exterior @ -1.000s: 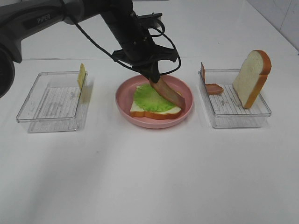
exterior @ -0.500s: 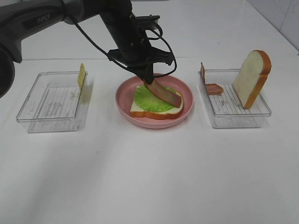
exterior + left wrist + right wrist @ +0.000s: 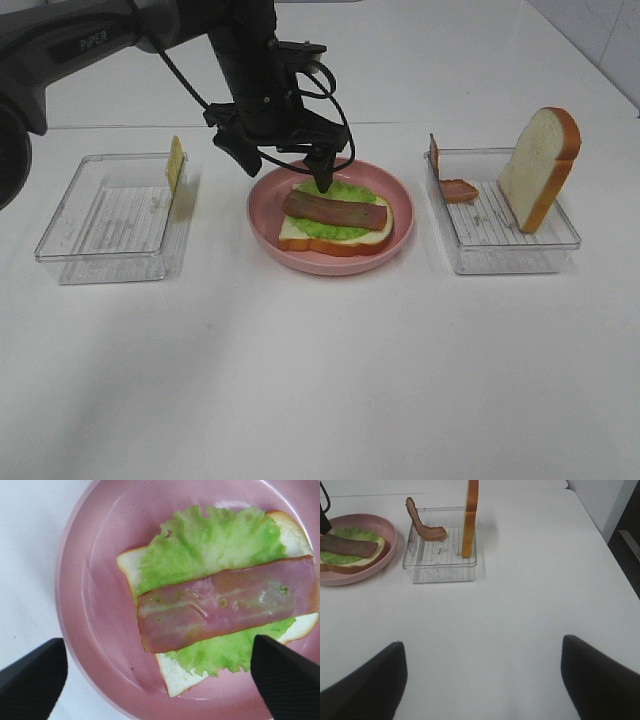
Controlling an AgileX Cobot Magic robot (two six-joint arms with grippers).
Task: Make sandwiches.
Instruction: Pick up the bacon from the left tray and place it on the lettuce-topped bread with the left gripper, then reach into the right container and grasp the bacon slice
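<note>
Pink at the centre of the high view: a round plate [image 3: 262,215] on the white table [image 3: 320,380]. Carries the sandwich [image 3: 335,228] as built so far, namely a bread slice [image 3: 340,244] lying flat, ruffled green lettuce [image 3: 350,190] over it, and a bacon strip [image 3: 335,210] laid flat across the lettuce, running left to right.

Just above the plate's upper-left part, the left gripper [image 3: 285,170], jaws spread wide and clasping nothing. One fingertip near the upper edge of the lettuce, the other out past the plate's upper-left rim (in the left wrist view, both dark fingers clear of the bacon).

Shown only by its own wrist camera, the right gripper [image 3: 480,680]: fingers far apart at the lower corners of that picture, nothing between them but bare table.

At the left of the high view, a clear tray [image 3: 110,268] with a cheese slice [image 3: 175,163] standing on edge at its upper-right corner. At the right, a second clear tray [image 3: 510,260] holding a second bacon strip [image 3: 455,188], curled at its upper-left end, and an upright bread slice [image 3: 540,168] standing on its right side.
</note>
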